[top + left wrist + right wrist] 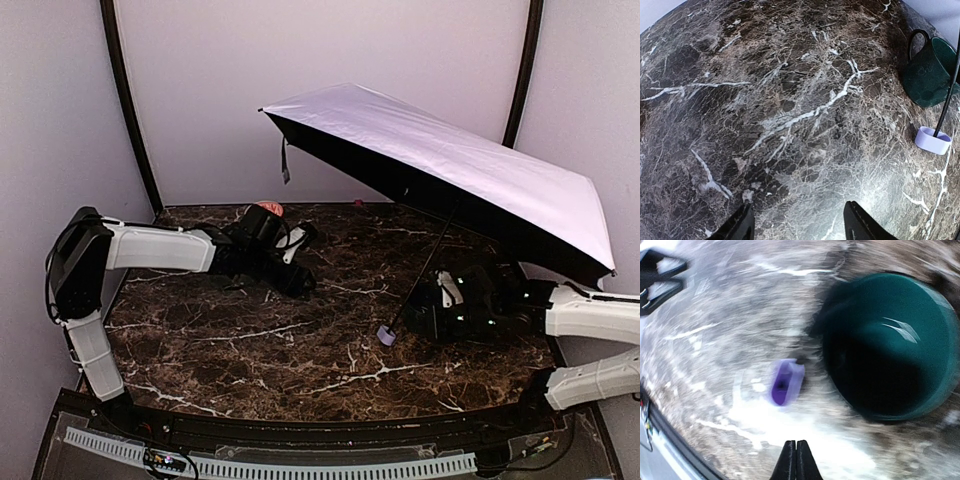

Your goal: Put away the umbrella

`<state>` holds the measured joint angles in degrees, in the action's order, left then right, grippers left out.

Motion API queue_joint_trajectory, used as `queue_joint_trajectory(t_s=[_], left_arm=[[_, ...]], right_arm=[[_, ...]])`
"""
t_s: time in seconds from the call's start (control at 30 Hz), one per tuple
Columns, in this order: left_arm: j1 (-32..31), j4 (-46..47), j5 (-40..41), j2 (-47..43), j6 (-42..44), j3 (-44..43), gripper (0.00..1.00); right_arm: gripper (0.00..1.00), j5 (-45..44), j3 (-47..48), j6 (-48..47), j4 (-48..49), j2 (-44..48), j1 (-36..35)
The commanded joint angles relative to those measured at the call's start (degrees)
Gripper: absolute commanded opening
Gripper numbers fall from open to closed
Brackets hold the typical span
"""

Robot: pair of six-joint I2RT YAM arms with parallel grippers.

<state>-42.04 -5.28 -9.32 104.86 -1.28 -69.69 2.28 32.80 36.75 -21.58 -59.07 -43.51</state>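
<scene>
The umbrella stands open, its pale lavender-silver canopy (450,165) tilted over the back right of the table. Its thin black shaft (430,265) slopes down to the small lavender handle (386,335), which rests on the marble. My right gripper (796,442) is shut on nothing, just short of the handle (785,382). In the top view the right gripper (415,315) sits beside the handle. My left gripper (798,205) is open over bare marble, nothing between its fingers. It lies left of centre (303,283), well apart from the handle (933,140).
A dark green mug (890,345) stands right by the handle, and is also in the left wrist view (927,70). A red bowl (268,208) shows behind the left arm. The dark marble table (300,350) has walls at its back and sides.
</scene>
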Motion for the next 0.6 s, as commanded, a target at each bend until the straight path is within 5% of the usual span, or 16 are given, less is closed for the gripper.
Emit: queue_joint_trajectory(t_s=[0.0, 0.33, 0.57], left_arm=[[-0.4, -0.14, -1.28, -2.43, 0.68, 1.24, 0.63], [-0.5, -1.1, 1.1, -3.5, 1.88, 2.14, 0.63], [-0.54, -1.53, 1.05, -3.61, 2.16, 2.04, 0.63]], right_arm=[[0.0, -11.55, 2.65, 2.26, 9.34, -4.01, -7.79], [0.0, -29.3, 7.55, 3.75, 8.82, -20.19, -12.36], [0.0, -35.38, 6.69, 7.43, 8.73, -22.35, -12.07]])
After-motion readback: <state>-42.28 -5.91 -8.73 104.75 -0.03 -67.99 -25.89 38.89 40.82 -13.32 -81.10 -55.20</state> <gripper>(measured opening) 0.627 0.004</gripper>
